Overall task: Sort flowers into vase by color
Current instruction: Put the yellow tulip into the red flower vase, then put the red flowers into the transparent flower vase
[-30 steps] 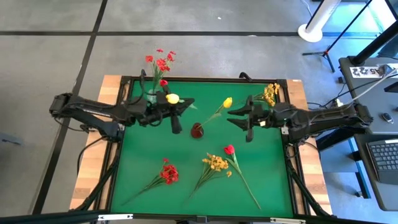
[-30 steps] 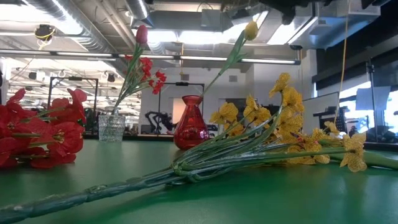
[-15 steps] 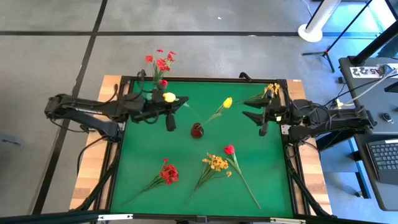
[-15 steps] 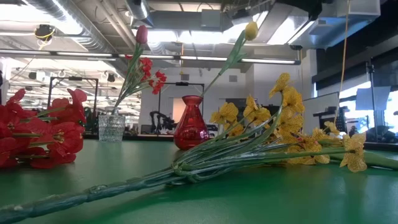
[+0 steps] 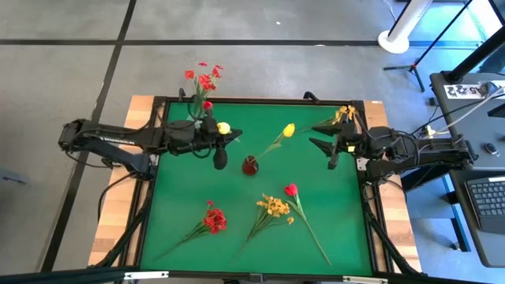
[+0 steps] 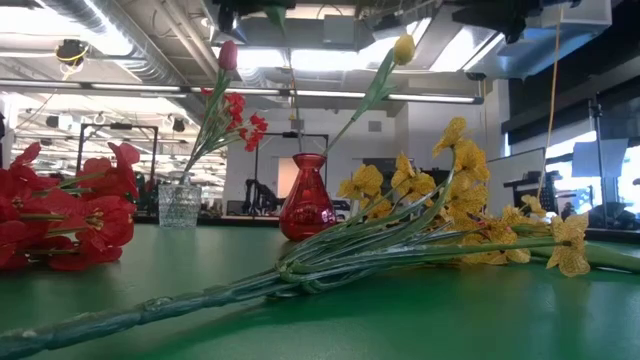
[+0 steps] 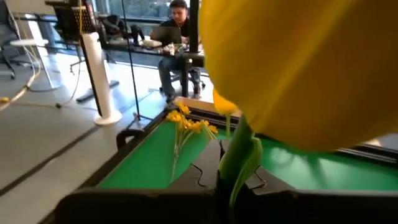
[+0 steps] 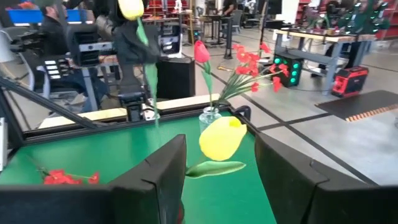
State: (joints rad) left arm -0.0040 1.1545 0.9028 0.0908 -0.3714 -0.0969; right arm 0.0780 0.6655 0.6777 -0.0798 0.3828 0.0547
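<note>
Left gripper (image 5: pixel 215 138): clamped on yellow tulip (image 5: pixel 223 128), upper centre-left of high view; stem long axis runs down from bloom | Key relation: red vase (image 5: pixel 250 166), already holding a yellow tulip, lies lower right of this claw; left arm nearer | Right gripper (image 5: pixel 331 147): fingers apart, empty, upper right, waiting

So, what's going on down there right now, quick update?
Left gripper shut on yellow tulip, near red vase. Right gripper open, empty, at right edge. Four flowers on mat unsorted. Path clear.
</note>
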